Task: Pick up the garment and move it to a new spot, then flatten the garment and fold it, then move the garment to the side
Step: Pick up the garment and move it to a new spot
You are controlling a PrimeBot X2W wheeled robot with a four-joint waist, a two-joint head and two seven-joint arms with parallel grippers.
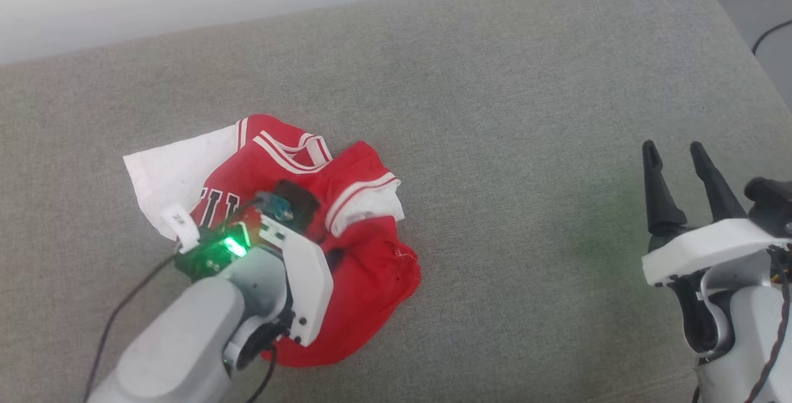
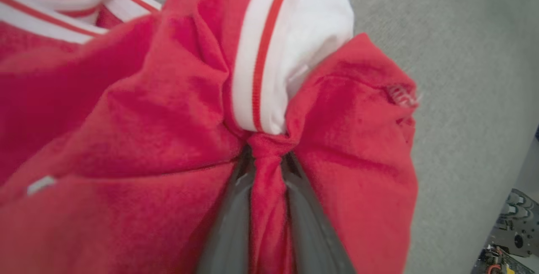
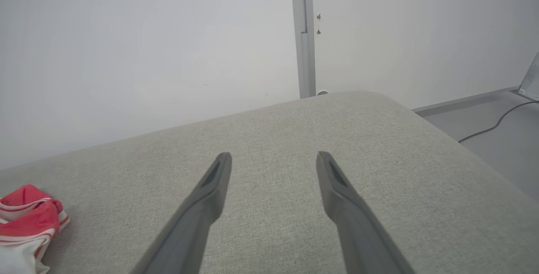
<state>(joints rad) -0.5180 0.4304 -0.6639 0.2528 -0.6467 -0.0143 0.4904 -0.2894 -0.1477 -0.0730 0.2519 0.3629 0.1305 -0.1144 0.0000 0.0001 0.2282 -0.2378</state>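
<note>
The garment (image 1: 365,254), a red jersey with white sleeves and striped trim, lies crumpled on the grey cushion at the left of the head view. My left arm reaches down onto its middle. In the left wrist view my left gripper (image 2: 268,150) is shut on a bunched fold of the garment (image 2: 147,110), red cloth squeezed between both dark fingers. My right gripper (image 1: 677,155) hovers open at the far right, well away from the garment, with nothing between its fingers. The right wrist view shows that right gripper (image 3: 273,160) open above bare cushion, and a corner of the garment (image 3: 25,219) at lower left.
The grey cushion (image 1: 526,112) spreads wide between the garment and my right gripper. Its far edge meets a pale wall (image 3: 147,46). The cushion's right edge drops to a floor with a dark cable (image 3: 497,122).
</note>
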